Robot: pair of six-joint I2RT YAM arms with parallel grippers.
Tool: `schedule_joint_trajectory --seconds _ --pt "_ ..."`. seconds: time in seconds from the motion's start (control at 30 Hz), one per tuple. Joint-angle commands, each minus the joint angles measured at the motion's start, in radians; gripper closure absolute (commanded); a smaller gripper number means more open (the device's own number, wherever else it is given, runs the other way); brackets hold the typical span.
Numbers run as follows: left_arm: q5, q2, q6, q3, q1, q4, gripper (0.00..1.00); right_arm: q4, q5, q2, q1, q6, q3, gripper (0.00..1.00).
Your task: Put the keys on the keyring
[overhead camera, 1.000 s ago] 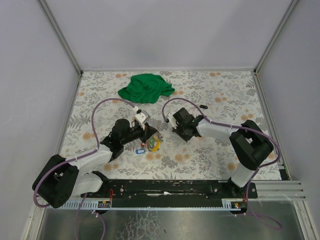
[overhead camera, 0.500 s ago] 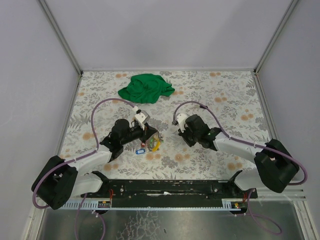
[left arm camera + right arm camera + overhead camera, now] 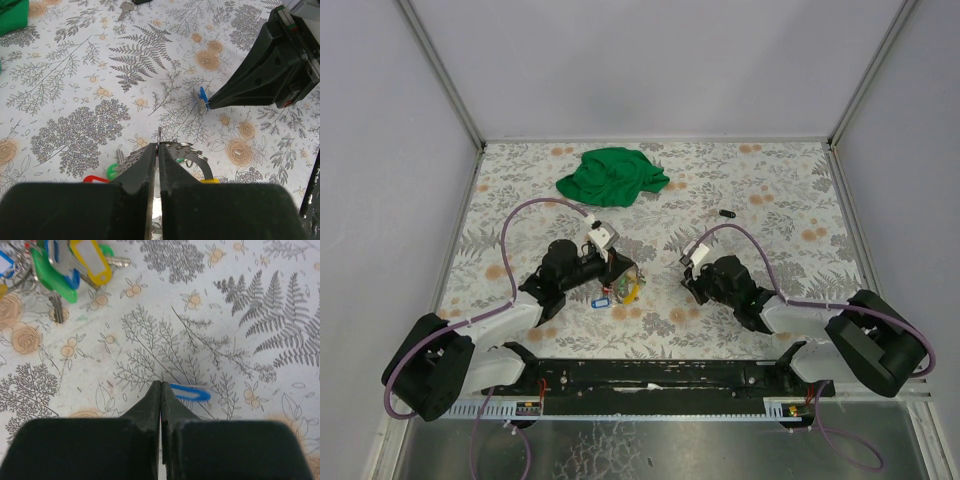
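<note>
- One change mattered most: over the last second my right hand (image 3: pixel 161 385) had drawn back from a spot closer to the green cloth (image 3: pixel 612 176) toward the near edge, and its fingers had come fully together.
- A blue key (image 3: pixel 190 393) sat right at that closed tip. In the left wrist view it stood on edge against the fingertip, so I judged it pinched rather than lying loose. The blur in the right wrist view left some doubt.
- That meant one key was probably in hand and threading could begin.
- My left hand (image 3: pixel 158 145) had not shifted. Its fingers were pressed together on a sliver of the keyring (image 3: pixel 186 148), whose coils showed just past the tip.
- The keyring lay well to the near side of the green cloth, roughly straight out from it. The bunch of keys (image 3: pixel 620 290), with green, yellow, red and blue heads, was touching the keyring.
- The blue key and right hand were also on the cloth's near side, off toward the right arm. They were near the keyring but clearly apart from it.
- A dark-headed key (image 3: pixel 725 213) rested alone on the surface (image 3: pixel 790 190), nearer the cloth than either hand, with nothing touching it.
- Next, I reckoned, the blue key's hole had to meet the ring's open end, which is a fine alignment.
</note>
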Motion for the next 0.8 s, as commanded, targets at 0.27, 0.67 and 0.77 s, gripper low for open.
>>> schedule_joint_trajectory --seconds 0.27,0.67,0.77 --pt "0.114 -0.006 0.019 -0.012 0.003 0.098 1.0 0.155 -0.225 -0.095 0.007 -0.148 -0.02 1.0" --pt "0.251 0.008 0.106 -0.019 -0.025 0.103 1.0 -0.17 -0.378 -0.214 0.007 -0.284 0.114 1.0" --pt "0.271 0.021 0.125 -0.011 -0.04 0.091 1.0 -0.215 -0.408 -0.218 0.006 -0.291 0.154 1.0"
